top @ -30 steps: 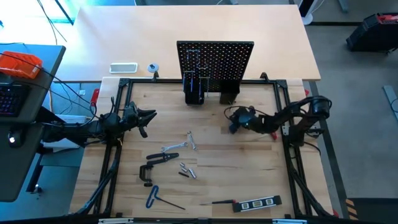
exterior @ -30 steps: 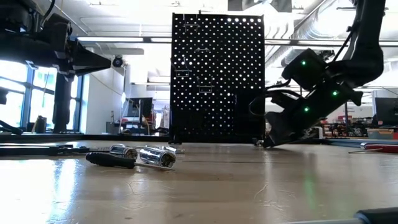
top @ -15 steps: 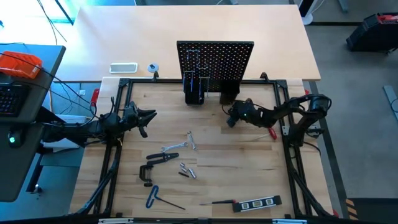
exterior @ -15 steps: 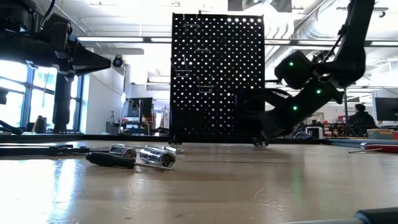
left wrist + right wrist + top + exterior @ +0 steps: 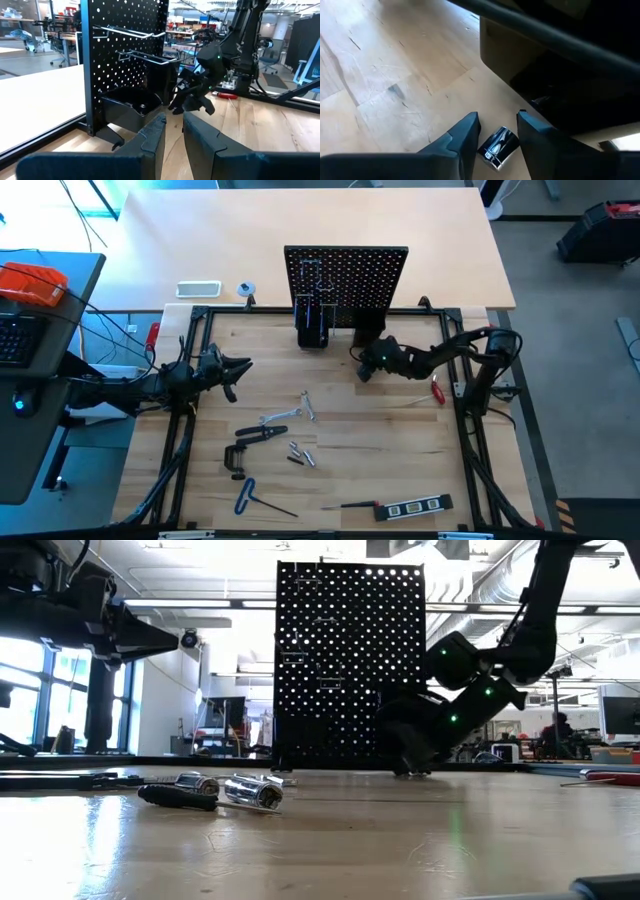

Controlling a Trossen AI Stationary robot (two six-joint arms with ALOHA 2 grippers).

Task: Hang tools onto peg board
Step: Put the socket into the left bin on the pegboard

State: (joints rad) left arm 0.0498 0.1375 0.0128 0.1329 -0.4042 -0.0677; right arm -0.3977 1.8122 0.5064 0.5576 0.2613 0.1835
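The right gripper [image 5: 497, 131] — jaws parted around a small chrome socket [image 5: 498, 145] — sits low beside the peg board [image 5: 345, 280]; left gripper [image 5: 173, 134] hovers, jaws slightly apart, empty.

Peg board [image 5: 346, 280] upright at table's [image 5: 400, 450] far edge, centre; holder boxes [image 5: 312, 328] at its base, table side. Right gripper [image 5: 362, 367] low just before right-hand box, small socket [image 5: 498, 144] between its fingers. Left gripper [image 5: 240, 365] at left edge, well apart from board. Wrenches [image 5: 285, 414], pliers [image 5: 262, 434], C-clamp [image 5: 235, 461], hex key [image 5: 247, 497] left of centre toward near side; level [image 5: 413, 506] near front edge, right
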